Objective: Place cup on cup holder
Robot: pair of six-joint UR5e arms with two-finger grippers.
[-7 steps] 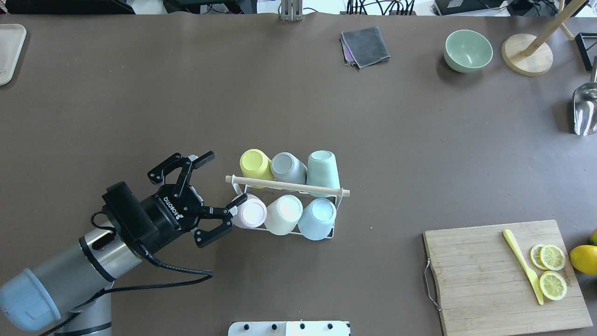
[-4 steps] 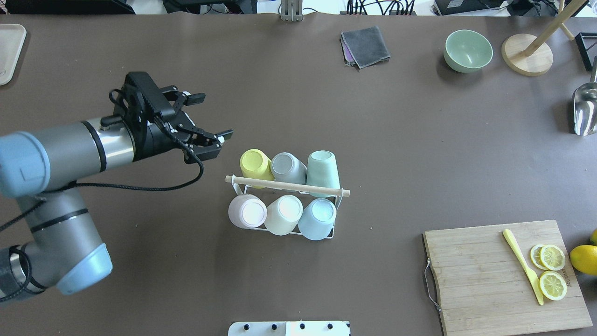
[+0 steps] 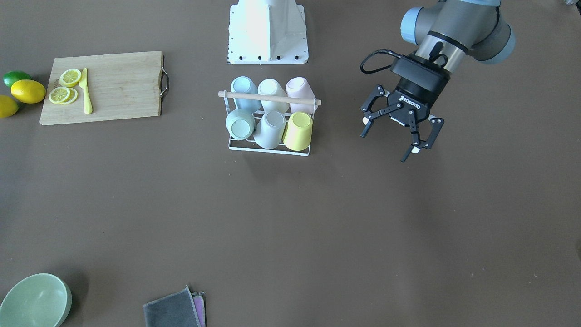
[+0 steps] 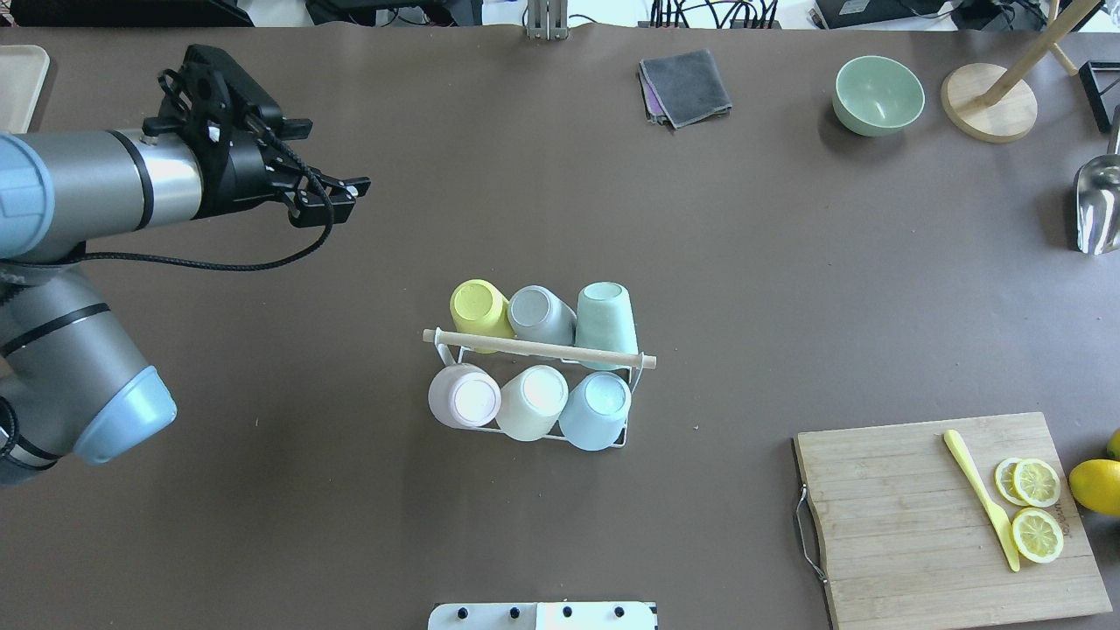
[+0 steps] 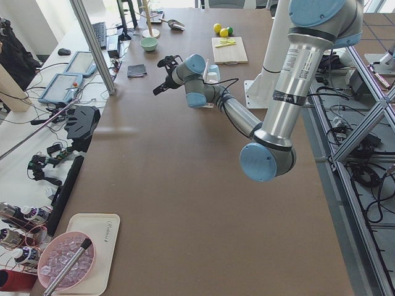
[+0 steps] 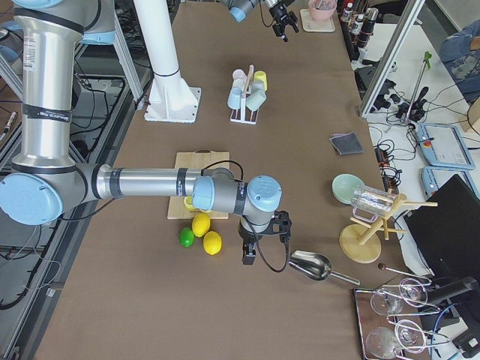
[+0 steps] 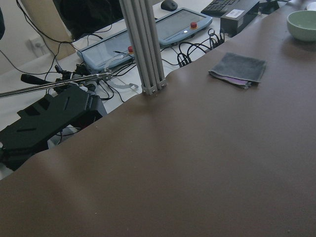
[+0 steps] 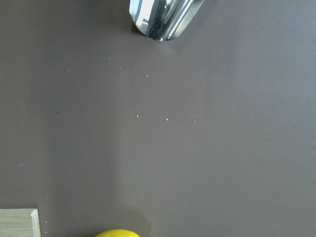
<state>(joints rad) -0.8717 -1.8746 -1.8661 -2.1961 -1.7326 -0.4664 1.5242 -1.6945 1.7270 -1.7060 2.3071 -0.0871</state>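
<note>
The white wire cup holder (image 4: 538,348) with a wooden rod handle stands mid-table, also in the front view (image 3: 268,97). Six cups sit upside down on its prongs: yellow (image 4: 477,306), grey (image 4: 540,313), mint (image 4: 604,319), pink (image 4: 464,395), cream (image 4: 532,401) and light blue (image 4: 595,407). My left gripper (image 4: 337,157) is open and empty, raised above the table, far to the rack's left and beyond it; it also shows in the front view (image 3: 386,146). My right gripper (image 6: 250,253) shows only in the right side view, near the lemons; it is open and empty.
A cutting board (image 4: 892,516) with lemon slices and a yellow knife lies at the near right. A green bowl (image 4: 878,94), a grey cloth (image 4: 685,86), a wooden stand (image 4: 989,103) and a metal scoop (image 4: 1098,206) are at the far right.
My left gripper, open by the pink cup a second ago, has drawn away from the rack, moving left and toward the far side. The cups have not moved.
</note>
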